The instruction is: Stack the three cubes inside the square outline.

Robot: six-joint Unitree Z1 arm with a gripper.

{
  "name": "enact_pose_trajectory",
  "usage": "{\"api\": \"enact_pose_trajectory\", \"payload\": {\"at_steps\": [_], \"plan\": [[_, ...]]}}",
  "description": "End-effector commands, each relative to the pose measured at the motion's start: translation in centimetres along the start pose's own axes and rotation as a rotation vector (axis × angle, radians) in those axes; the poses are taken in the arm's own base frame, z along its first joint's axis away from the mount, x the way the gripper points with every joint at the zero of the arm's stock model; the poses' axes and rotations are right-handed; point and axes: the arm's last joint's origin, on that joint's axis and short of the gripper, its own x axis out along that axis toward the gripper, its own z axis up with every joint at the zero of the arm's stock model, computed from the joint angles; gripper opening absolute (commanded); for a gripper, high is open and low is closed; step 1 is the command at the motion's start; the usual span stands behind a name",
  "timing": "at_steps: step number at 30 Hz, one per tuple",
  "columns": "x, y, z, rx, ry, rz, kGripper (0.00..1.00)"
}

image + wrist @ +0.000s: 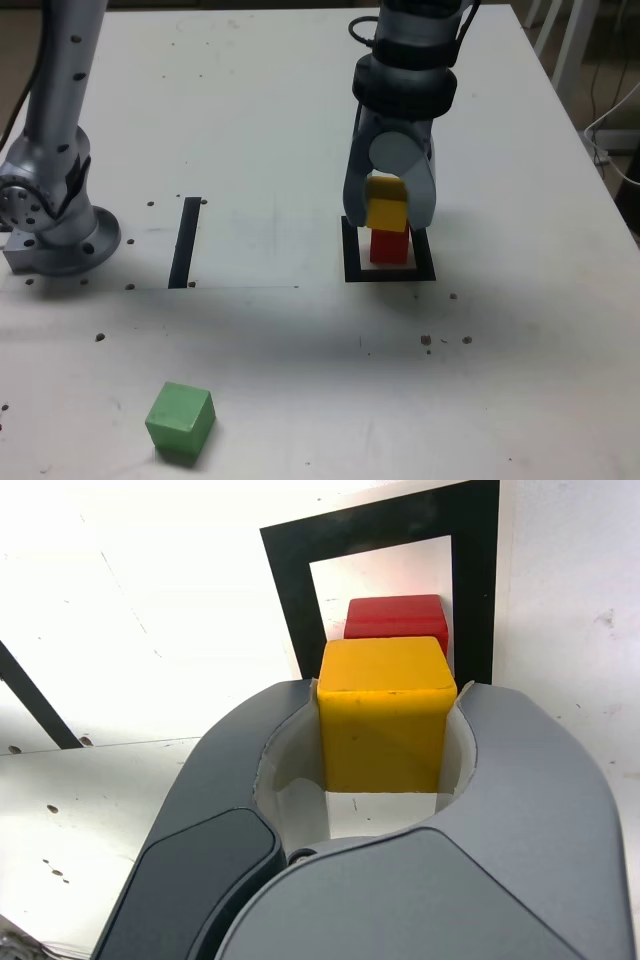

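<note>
At the exterior view's far left, rises as a smooth, rounded grey metal post (60,100), slim and slightly slanted, on a broad, disc-like base (75,250). Next, well apart from the others and close to the exterior view's bottom edge, sits as a matte green block (178,428), sharp-edged and plain-faced, with a soft shadow beside it. Farther back, lies flat as a narrow, straight black strip (186,242) on the smooth white tabletop (260,360), speckled here and there with small dark spots and crossed by a thin seam.

Then, right of the exterior view's middle, lies as a thick black square frame (353,265) with a pale centre. Inside it, stands as a solid red block (389,248), flat-sided and matte. Above that in the exterior view, partly hiding it, shows as a yellow block (387,215), upright, with crisp edges. Cannot tell whether touching the red one. Grips the yellow block from both sides, as a grey gripper (390,688) with smooth, curved outer shells and scooped, paler inner faces. Overhead, hangs down from the exterior view's top edge as a grey arm (405,85) with dark, bulging cuffs.
</note>
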Motion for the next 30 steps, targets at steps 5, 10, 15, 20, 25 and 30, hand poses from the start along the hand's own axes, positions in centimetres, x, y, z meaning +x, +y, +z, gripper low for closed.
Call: {"api": "enact_pose_trajectory", "payload": {"at_steps": [5,10,15,20,25,30], "plan": [[0.27,0.02,0.12,0.007,0.0,-0.005,0.19],[0.5,-0.02,0.16,0.013,-0.003,-0.008,0.2],[0.67,-0.03,0.17,0.023,-0.004,-0.012,0.59],[0.74,-0.06,0.12,0.029,-0.002,-0.015,0.94],[0.68,-0.1,0.01,0.031,-0.005,-0.014,0.99],[0.14,-0.14,-0.67,0.03,-0.022,-0.005,0.99]]}}
